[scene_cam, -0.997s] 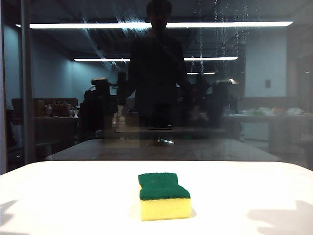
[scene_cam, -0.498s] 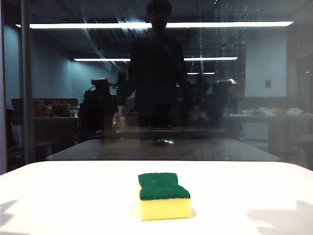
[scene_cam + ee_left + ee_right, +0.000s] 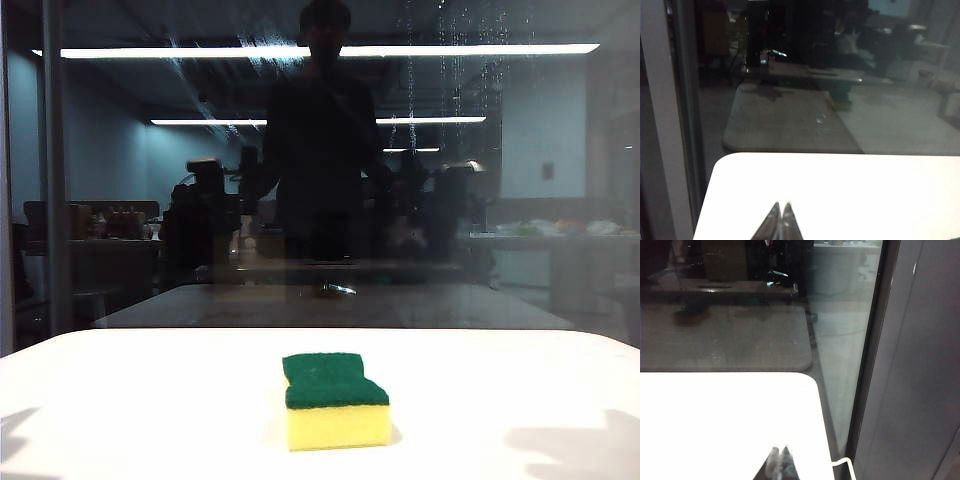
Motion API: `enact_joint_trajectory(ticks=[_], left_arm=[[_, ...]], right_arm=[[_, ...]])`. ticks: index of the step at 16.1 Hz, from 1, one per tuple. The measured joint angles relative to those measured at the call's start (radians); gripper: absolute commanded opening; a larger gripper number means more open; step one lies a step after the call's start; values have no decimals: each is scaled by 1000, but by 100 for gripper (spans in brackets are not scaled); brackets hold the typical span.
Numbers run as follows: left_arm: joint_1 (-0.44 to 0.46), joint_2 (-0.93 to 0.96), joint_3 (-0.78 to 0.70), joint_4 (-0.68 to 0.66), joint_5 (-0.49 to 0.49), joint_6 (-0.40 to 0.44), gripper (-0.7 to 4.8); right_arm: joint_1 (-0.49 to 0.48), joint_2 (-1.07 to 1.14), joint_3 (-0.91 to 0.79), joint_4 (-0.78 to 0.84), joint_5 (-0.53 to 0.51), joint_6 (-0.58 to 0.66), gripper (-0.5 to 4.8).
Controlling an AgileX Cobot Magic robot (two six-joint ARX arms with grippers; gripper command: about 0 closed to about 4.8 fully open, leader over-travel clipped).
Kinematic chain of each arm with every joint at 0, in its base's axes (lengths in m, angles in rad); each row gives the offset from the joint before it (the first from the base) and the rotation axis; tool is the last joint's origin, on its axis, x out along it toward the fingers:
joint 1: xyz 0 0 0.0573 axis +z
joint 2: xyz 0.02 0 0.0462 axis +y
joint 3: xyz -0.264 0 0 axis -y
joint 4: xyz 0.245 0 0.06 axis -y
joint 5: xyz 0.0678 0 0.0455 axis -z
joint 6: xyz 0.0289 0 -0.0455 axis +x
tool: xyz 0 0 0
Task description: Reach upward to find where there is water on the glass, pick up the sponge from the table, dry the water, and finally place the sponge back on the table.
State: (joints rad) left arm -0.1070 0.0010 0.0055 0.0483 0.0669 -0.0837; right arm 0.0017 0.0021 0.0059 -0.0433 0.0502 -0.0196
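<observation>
both grippers, left (image 3: 779, 206) and right (image 3: 779, 450), well above desk (image 3: 120, 400), jaws closed, empty. risk: water (image 3: 411, 80) streaks confused with light reflections; sponge (image 3: 334, 399) untouched.

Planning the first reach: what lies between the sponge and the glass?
Only bare white table between the sponge and the glass, as the exterior view shows.

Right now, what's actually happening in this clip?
Nothing is being handled yet. The sponge lies untouched on the white table in front of the glass. Thin streaks of water run down the upper part of the pane. The left tool and right tool are both shut and empty, each over a bare table corner near the glass.
</observation>
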Motion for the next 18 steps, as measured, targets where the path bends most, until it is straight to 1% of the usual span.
enact_joint_trajectory(ticks=[5,10,12,14,16,18], left_arm=[[0,1,11,-3,0,0,-6],[0,0,98,-4,0,0,-6],[0,1,159,-49,0,0,-6],[0,1,244,-132,0,0,-6],[0,1,326,-181,0,0,-6],[0,13,402,-220,0,0,-6]], right_arm=[[0,0,6,-3,0,0,-6],[0,0,87,-7,2,0,-6],[0,1,139,-12,3,0,-6],[0,0,213,-39,33,0,-6],[0,0,296,-102,69,0,-6],[0,1,372,-136,82,0,-6]])
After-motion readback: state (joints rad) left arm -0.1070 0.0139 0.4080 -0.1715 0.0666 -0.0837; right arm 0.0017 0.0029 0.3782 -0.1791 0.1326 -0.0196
